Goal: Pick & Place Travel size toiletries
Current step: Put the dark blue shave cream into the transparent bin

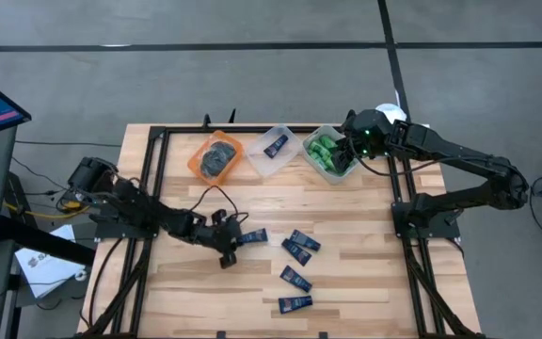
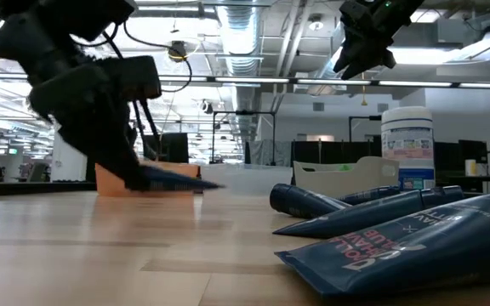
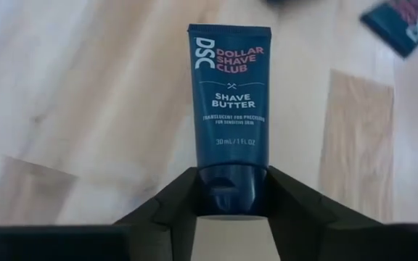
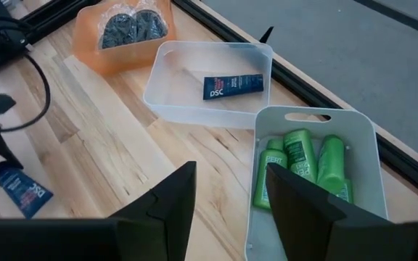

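Observation:
My left gripper (image 1: 229, 243) is shut on a dark navy tube (image 3: 229, 101) printed "Shave Butter", left of the table's middle. Four more navy tubes (image 1: 301, 244) (image 1: 296, 277) (image 1: 294, 303) lie flat on the wood to its right. At the back stand three bins. The orange bin (image 1: 202, 162) holds grey round tins (image 4: 125, 27). The middle clear bin (image 4: 216, 45) holds one navy tube (image 4: 232, 85). The right clear bin (image 4: 318, 116) holds green mini bottles (image 4: 303, 156). My right gripper (image 4: 231, 170) hangs open and empty above the green bottles' bin. My left gripper pinches the navy tube's round cap end (image 3: 231, 190) between its two fingers. The fingers slant down at it from the table's left and lie along the tube. The tube sticks out past the fingertips (image 2: 173, 178), roughly level. Whether its flat crimped end touches the wood I cannot tell.
A large white jar with a blue label (image 2: 407, 140) stands at the back right, behind the bins. Black frame rails (image 1: 153, 188) run along the table's left, right and far sides. Bare wood lies between the loose tubes and the bins.

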Tool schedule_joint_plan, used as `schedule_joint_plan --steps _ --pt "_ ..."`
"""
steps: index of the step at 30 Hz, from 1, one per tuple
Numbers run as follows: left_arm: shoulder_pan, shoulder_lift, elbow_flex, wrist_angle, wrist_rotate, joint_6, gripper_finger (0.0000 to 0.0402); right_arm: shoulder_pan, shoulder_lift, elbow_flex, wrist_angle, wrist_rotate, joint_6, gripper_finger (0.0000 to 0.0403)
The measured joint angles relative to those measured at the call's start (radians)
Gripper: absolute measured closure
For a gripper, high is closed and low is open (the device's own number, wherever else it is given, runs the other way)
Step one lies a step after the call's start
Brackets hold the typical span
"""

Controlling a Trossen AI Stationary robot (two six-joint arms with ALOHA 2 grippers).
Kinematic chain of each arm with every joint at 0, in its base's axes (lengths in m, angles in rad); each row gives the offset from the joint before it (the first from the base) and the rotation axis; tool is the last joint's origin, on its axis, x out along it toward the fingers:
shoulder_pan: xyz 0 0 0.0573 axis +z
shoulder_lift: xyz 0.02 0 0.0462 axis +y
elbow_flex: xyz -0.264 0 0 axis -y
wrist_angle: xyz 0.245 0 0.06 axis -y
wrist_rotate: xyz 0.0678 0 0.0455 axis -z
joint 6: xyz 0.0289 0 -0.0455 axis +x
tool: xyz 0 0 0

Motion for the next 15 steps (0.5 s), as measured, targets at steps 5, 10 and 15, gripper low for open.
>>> schedule_joint_plan --steps 5,10,15 --pt "0.074 -0.1 0.0 -0.043 -0.015 0.063 0.0265 0.0 0.0 0.0 0.0 0.0 0.0 0.0244" --pt "0.227 -0.22 0.0 -0.026 -0.063 0.137 0.0279 0.0 0.0 0.0 0.0 0.0 0.0 0.0244" --pt "0.428 -0.299 0.0 0.098 -0.162 0.192 0.0258 0.0 0.0 0.0 0.001 0.0 0.0 0.0244"
